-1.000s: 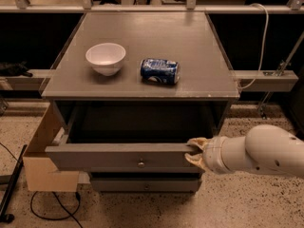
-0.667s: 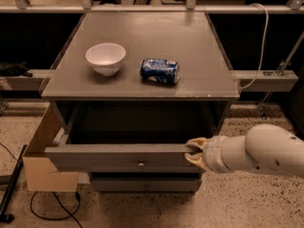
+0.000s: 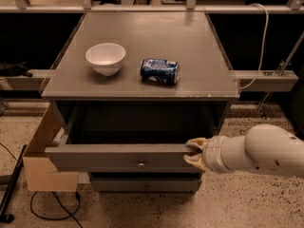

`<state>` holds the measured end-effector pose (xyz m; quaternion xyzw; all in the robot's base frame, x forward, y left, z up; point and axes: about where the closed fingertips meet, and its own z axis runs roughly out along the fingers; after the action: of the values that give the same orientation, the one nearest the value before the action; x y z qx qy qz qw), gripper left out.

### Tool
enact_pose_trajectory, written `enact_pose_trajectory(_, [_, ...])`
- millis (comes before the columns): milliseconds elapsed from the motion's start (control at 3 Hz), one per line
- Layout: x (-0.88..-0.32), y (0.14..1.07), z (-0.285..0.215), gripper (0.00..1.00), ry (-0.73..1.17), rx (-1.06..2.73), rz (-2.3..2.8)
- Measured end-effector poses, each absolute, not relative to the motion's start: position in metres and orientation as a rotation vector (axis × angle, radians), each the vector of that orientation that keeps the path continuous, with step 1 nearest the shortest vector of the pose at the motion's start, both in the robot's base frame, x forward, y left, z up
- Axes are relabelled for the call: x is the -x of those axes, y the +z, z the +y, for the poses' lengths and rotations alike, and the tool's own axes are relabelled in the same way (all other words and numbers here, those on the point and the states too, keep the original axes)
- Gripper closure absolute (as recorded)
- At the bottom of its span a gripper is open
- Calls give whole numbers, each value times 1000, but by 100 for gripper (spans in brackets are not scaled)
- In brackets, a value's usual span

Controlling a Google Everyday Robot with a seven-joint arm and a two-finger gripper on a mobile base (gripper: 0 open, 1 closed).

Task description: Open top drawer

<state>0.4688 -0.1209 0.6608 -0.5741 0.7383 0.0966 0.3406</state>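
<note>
The top drawer point(image 3: 118, 156) of the grey cabinet is pulled partly out, and its dark inside shows. Its small round knob point(image 3: 140, 164) sits in the middle of the front. My gripper point(image 3: 192, 152) is at the right end of the drawer front. Its two tan fingers point(image 3: 195, 143) sit one above and one below that end and clasp the front panel. My white arm point(image 3: 266, 151) reaches in from the right.
A white bowl point(image 3: 106, 57) and a blue can lying on its side point(image 3: 159, 71) rest on the cabinet top point(image 3: 190, 42). A narrower drawer point(image 3: 142, 184) is shut below. A cardboard box point(image 3: 42, 156) stands at the cabinet's left, with cables on the floor point(image 3: 52, 208).
</note>
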Motion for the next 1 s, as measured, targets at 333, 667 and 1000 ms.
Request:
enact_pose_trajectory(333, [-469, 661, -121, 11, 251, 1494, 1921])
enact_pose_trajectory(667, [-469, 661, -121, 0, 251, 1494, 1921])
enact_pose_trajectory(1000, [-469, 661, -121, 18, 251, 1494, 1921])
